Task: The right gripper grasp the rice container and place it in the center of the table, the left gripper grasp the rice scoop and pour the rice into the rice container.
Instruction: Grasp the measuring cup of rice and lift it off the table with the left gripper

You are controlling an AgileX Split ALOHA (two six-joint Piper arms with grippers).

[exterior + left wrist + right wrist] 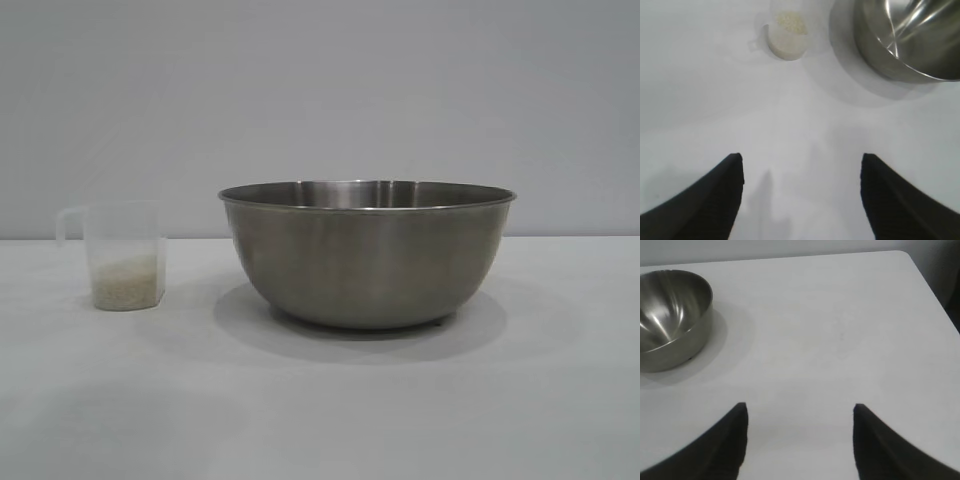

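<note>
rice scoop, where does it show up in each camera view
Exterior view: the rice scoop stands at the left, apart from the steel bowl.
Left wrist view: near the top edge, beside the bowl.
Right wrist view: not in it.
Shared landmark: the bowl, in all three views.

Clear rice container, white table

One steel bowl, one plastic cup — holding rice — two black claws, left claw, right claw.
</note>
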